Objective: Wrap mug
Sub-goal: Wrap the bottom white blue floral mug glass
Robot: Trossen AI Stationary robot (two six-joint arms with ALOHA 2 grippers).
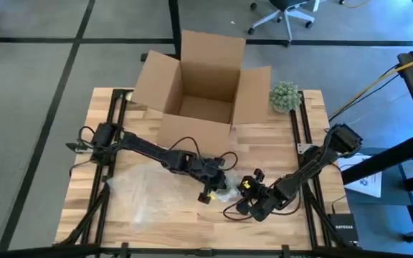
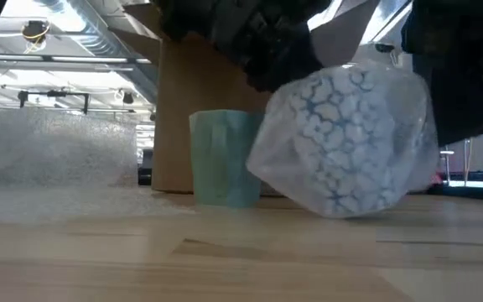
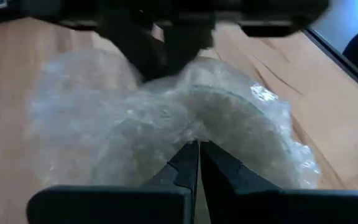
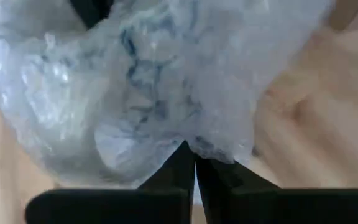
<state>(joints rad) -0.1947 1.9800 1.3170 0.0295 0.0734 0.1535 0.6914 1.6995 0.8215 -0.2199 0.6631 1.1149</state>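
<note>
Item: mug point(image 2: 346, 138), white with a blue crackle pattern — swathed in clear bubble wrap point(image 2: 292, 164) and resting on the surface point(image 2: 241, 260), near its middle and between the two arms. In the low view the bundle rests on the wood, tilted, its long axis leaning rather than upright; the mouth cannot be made out through the film.

Left claw point(image 3: 197, 152): closed, fingers together, pinching a gather of wrap on the bundle's left side. The mug lies directly ahead of it, touching the fingertips through the film.

Right claw point(image 4: 193, 152): closed likewise, nipping the wrap's edge from the opposite side. The mug lies directly ahead of it too, the blue pattern showing through the plastic.

Governing relation: the bundle rests on the surface between two opposed pinches, each claw equally near. Judgement — any further fold or tuck depends on one claw letting go while the other holds the wrap; a pinch on film alone may slip, and the mug could roll out.

Loose wrap: a slack tail of the sheet point(image 1: 138, 190) trails across the surface to the robot's left of the bundle.

Containers:
- Cardboard box point(image 1: 205, 86) at the rear of the surface, flaps open; nothing visible inside from the high view.
- Pale green cup point(image 2: 223, 158), upright on the surface, behind the bundle; contents not visible.

Also present: small green plant point(image 1: 285, 95), just beside the box's right flap.
</note>
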